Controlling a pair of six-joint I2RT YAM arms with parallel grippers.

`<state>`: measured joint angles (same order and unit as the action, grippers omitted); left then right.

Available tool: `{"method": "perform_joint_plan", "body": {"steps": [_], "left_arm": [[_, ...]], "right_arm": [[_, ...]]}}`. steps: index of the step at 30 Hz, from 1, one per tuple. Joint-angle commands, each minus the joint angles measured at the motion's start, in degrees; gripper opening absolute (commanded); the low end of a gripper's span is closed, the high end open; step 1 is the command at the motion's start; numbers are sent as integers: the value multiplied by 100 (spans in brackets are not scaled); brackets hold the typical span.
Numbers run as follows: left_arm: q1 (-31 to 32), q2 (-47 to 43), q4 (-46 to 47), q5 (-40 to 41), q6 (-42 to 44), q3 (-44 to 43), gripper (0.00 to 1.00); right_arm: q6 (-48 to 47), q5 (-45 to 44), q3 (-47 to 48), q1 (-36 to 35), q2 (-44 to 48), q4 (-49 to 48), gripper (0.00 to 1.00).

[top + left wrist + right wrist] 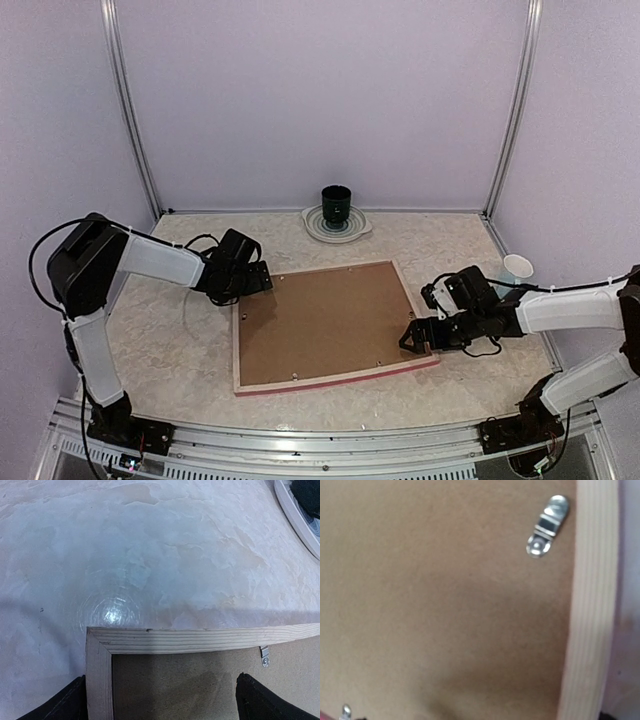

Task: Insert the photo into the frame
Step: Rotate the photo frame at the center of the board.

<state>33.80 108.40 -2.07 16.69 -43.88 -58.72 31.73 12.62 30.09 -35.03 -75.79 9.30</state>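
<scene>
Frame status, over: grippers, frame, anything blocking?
Left gripper open over frame far-left corner. Right gripper open at near-right corner. Frame face down, backing board in place. Photo not visible.

Your workspace: a marbled beige table (170, 350) boxed in by plain lilac walls (320, 90), metal posts (130, 110) at the back corners, soft glare (112, 612) on its surface.

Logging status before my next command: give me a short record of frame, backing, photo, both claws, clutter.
frame: flat, back side up
backing board: seated in frame, metal clip on it
photo: not seen in any view
left claw: open, over far left corner
right claw: open, at near right corner
clutter: dark cup on plate; white cup
</scene>
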Motion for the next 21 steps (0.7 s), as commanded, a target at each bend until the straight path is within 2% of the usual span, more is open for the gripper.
{"method": "perform_joint_plan", "body": {"steps": [1,6,9,14,21], "left_arm": [[103,514,143,-1316,-5,-226,99],[21,704,154,-1482,29,-462,99],[-92,610,160,-1451,15,-316,99],[-375,123,372,-1568,41,179,99],[-480,-657,352,-1583,201,782,99]], "right_arm": [[256,402,-168,-229,52,18,98],[341,292,-181,-311,180,129,98],[347,102,-116,-310,362,330,99],[311,-159,56,-304,530,512,99],[156,-408,454,-219,214,573,99]]}}
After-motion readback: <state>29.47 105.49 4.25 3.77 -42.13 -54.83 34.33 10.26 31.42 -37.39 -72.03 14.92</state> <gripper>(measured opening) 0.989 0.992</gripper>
